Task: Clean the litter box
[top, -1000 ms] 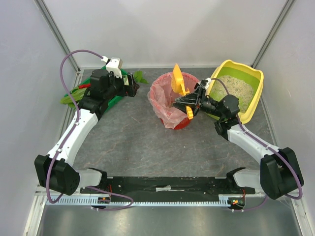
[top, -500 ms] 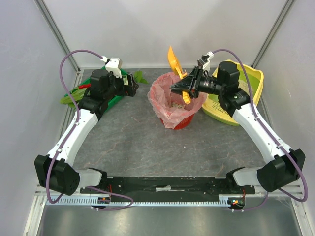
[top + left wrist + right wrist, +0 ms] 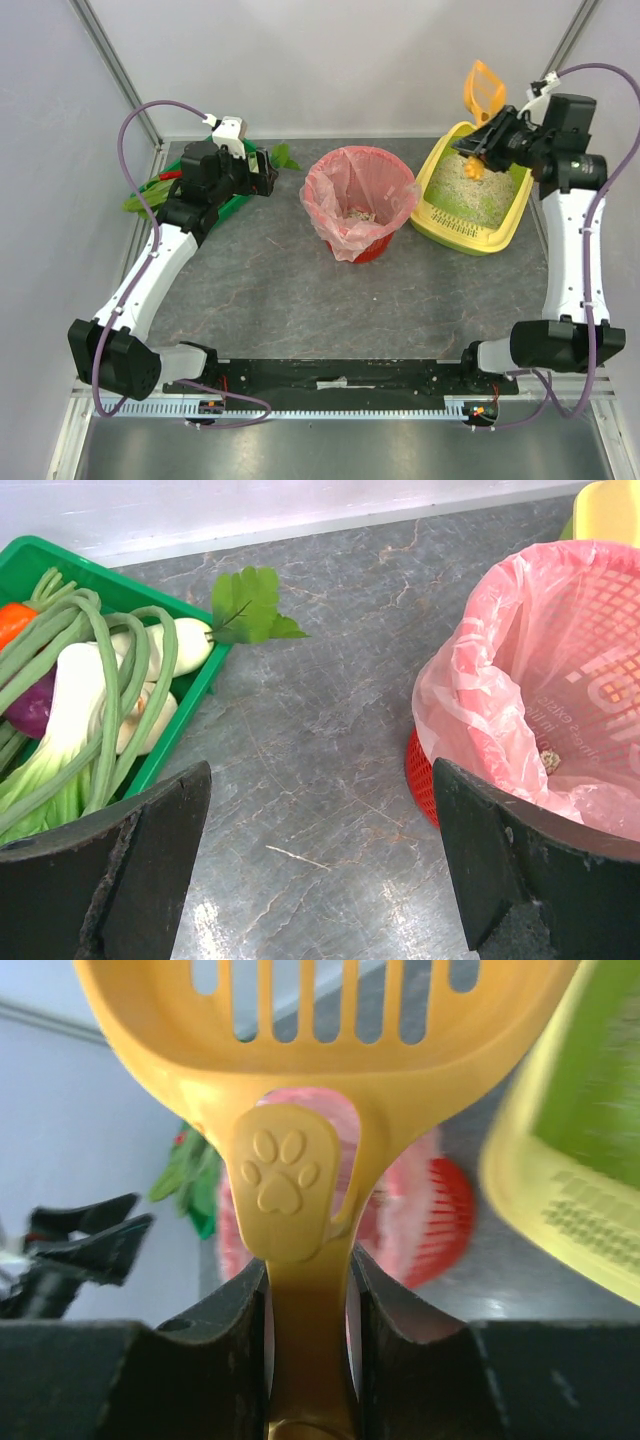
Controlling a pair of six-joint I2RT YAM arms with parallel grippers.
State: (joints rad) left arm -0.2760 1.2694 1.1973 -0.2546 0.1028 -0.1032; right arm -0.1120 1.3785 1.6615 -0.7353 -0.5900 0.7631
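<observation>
The yellow litter box [image 3: 500,222] sits at the back right, lime-green inside, with beige litter [image 3: 470,180] and a slotted rim at its near end. Its yellow edge also shows in the right wrist view [image 3: 560,1200]. My right gripper [image 3: 478,150] is shut on the handle of an orange slotted scoop [image 3: 484,88], held raised above the box's far side. In the right wrist view the scoop [image 3: 300,1060] fills the frame, its handle between my fingers [image 3: 225,1345]. My left gripper [image 3: 320,860] is open and empty above the table between the green tray and the red basket.
A red basket lined with a pink bag [image 3: 358,200] stands mid-table with some litter inside; it also shows in the left wrist view [image 3: 560,680]. A green tray of vegetables [image 3: 170,190] sits at the back left, seen in the left wrist view [image 3: 60,580]. Walls enclose the table.
My right gripper has carried the scoop from over the pink-lined basket up and to the right, to above the litter box. The left arm has not moved.
</observation>
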